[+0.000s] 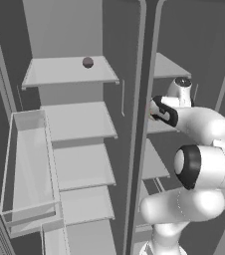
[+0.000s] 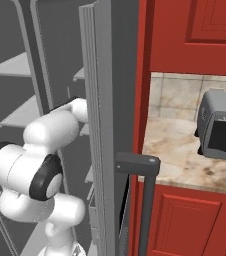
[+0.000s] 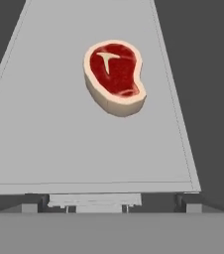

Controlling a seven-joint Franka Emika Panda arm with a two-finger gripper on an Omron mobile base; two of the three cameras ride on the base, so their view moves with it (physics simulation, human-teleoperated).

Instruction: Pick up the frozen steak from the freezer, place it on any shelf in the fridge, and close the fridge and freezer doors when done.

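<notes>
The claw [image 1: 152, 110] reaches into the freezer [image 1: 171, 124] at a narrow shelf; whether its fingers stand apart or together cannot be told. In the hand view the steak [image 3: 115, 74] lies flat on that shelf [image 3: 59, 139], untouched, toward its far end. Left of the divider, the fridge [image 1: 74, 45] stands open, a dark ball [image 1: 87, 62] on its top shelf. A toaster oven [image 2: 220, 125] sits on the bench [image 2: 175, 145].

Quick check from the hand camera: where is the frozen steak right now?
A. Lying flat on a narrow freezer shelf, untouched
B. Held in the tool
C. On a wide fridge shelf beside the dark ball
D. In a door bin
A: in the hand view the frozen steak lies flat on the pale narrow shelf, with nothing gripping it.
</notes>
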